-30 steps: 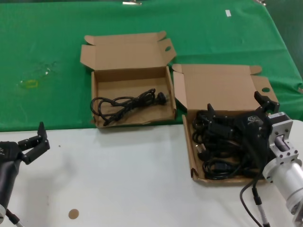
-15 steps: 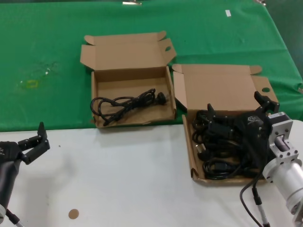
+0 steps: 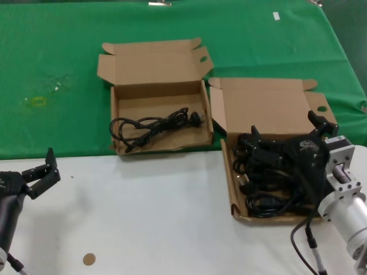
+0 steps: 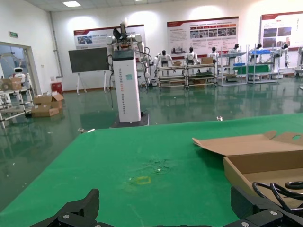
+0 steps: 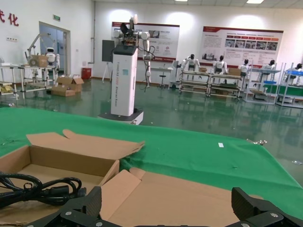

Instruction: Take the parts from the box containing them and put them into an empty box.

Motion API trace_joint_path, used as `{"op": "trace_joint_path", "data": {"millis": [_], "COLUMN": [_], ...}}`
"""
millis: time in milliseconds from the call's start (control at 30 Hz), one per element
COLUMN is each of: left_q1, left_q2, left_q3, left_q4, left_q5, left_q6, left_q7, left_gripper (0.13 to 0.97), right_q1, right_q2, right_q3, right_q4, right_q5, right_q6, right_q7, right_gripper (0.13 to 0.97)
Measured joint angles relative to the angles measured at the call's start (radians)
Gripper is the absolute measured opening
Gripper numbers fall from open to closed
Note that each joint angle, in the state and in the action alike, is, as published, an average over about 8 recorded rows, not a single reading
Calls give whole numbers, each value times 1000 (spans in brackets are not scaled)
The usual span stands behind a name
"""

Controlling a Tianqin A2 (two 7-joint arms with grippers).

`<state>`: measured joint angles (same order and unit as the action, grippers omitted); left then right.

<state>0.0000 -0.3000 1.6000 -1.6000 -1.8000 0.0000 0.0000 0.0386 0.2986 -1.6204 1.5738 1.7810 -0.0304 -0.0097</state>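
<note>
The larger cardboard box with the round tab hole lies at the right and holds several black power cords. My right gripper hangs just above those cords, open and empty; it also shows in the right wrist view, facing that box's raised lid. The smaller box with the oval tab hole lies left of it and holds one looped cord; the cord also shows in the right wrist view. My left gripper is open and empty over the white table at the near left.
A green cloth covers the far half of the table; the near half is white. A yellow mark is on the cloth at the left. A small brown disc lies on the white surface.
</note>
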Motion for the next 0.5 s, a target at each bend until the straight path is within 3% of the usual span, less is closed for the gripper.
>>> {"op": "trace_joint_path", "data": {"millis": [500], "left_q1": [0], "left_q2": [0], "left_q3": [0], "left_q4": [0], "left_q5": [0], "left_q6": [0], "left_q7": [0], "left_gripper": [966], "right_q1": [0], "right_q2": [0], "right_q3": [0], "right_q4": [0], "right_q5": [0], "right_q6": [0], "right_q7": [0], "right_gripper": [966]}}
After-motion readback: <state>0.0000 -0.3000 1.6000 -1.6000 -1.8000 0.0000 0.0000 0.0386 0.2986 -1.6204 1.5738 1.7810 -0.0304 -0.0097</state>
